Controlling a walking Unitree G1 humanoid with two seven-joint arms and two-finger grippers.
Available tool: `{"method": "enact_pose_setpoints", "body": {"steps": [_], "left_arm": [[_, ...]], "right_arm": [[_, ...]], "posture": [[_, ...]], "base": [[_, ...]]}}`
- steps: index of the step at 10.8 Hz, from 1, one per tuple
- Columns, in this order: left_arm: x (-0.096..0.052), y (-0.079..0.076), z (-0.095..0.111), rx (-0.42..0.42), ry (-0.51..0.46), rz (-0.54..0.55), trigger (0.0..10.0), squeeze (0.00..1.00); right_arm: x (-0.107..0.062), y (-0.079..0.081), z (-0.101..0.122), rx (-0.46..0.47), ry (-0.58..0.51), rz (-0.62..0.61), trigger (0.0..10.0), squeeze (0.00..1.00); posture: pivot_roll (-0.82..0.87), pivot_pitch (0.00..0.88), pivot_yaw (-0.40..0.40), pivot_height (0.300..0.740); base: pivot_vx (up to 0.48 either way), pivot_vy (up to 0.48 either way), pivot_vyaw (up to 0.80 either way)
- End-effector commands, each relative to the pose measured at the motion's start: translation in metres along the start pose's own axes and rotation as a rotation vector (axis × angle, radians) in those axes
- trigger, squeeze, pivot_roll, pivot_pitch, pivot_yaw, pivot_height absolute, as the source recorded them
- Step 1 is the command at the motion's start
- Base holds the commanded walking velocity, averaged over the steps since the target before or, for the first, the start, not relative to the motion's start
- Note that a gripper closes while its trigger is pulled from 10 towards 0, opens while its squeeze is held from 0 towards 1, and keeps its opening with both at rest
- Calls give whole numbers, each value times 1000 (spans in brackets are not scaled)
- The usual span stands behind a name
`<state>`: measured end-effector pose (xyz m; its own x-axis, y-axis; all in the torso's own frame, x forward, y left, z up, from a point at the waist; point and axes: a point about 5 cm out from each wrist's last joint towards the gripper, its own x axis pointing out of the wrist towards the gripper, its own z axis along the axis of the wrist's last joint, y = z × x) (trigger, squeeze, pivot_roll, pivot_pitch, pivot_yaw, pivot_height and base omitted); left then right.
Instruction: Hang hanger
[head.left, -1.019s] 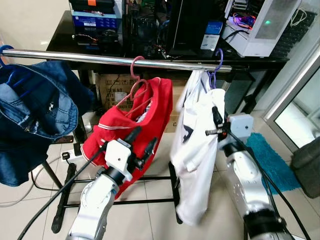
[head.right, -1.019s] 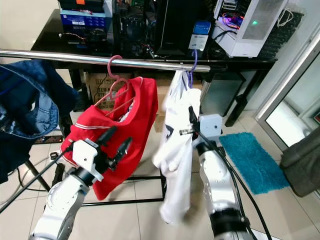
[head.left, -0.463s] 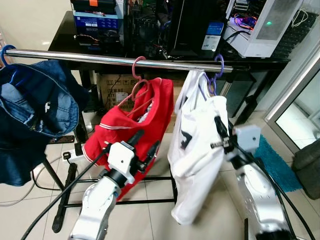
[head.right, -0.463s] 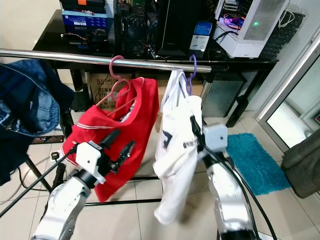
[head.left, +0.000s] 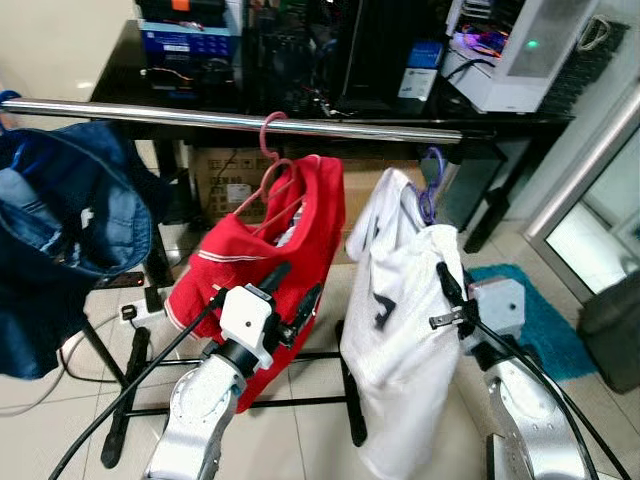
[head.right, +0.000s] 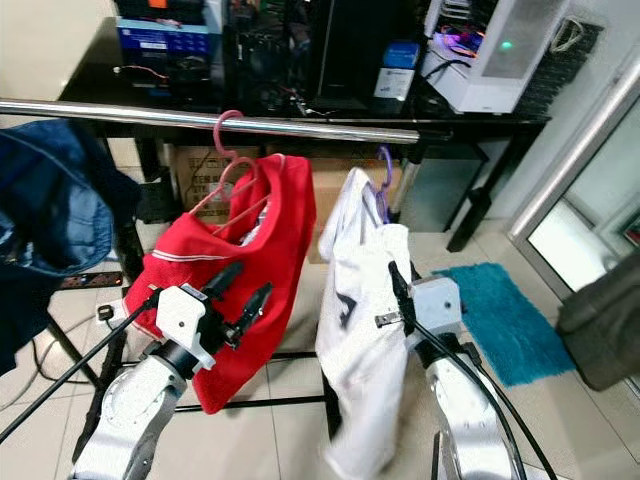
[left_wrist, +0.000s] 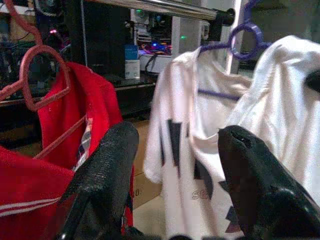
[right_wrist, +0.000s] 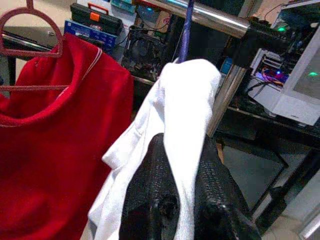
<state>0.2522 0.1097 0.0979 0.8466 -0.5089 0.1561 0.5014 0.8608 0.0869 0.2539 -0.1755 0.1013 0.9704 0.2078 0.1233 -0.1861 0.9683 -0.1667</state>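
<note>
R gripper (head.left: 441, 283) is pinched on the white shirt (head.left: 405, 320) near its shoulder, fabric squeezed between both fingers in the R wrist view. L gripper (head.left: 291, 291) hangs wide apart w/ nothing in it, in front of the red shirt (head.left: 270, 250).

Step in hand, I'd judge: take the purple hanger (head.left: 431, 182) away from the rail (head.left: 230, 120). Hook sits below the rail's R end, not on it, so carry it clear of the bar, toward me and to the R. Grip is on cloth, not the hanger, so go slow or the shirt may slip off.

White shirt: dark print on front, draped unevenly over the purple hanger, hanging R of the red shirt, which is on a pink hanger (head.left: 272, 150) already hooked on the rail. Denim jacket (head.left: 60, 220) far L.
</note>
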Motion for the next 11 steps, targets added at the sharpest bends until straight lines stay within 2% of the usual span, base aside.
{"method": "enact_pose_setpoints", "body": {"steps": [1,5,8,9,10,11], "left_arm": [[-3,-1,-1,-6,16,33,10000,0],[-28,4,5,2,42,95,10000,0],[-24,4,7,6,36,83,10000,0],[-20,-2,10,-19,20,63,10000,0],[-19,-3,11,-26,17,61,10000,0],[-24,-4,8,-53,28,69,10000,0]], "right_arm": [[-5,-6,8,11,-33,-34,10000,0],[-29,-6,24,20,-80,-36,10000,0],[-29,-1,26,31,-85,-4,10000,0],[-27,-1,29,31,-85,6,10000,0],[-28,-1,28,28,-81,11,10000,0],[-32,2,27,40,-76,30,10000,0]], "posture": [[99,19,-98,740],[72,23,-94,740],[66,18,-99,740],[61,22,-101,740],[59,26,-101,740],[58,33,-103,740]], "base": [[0,0,0],[0,0,0],[0,0,-800],[0,0,-788],[0,0,-788],[0,0,0]]}}
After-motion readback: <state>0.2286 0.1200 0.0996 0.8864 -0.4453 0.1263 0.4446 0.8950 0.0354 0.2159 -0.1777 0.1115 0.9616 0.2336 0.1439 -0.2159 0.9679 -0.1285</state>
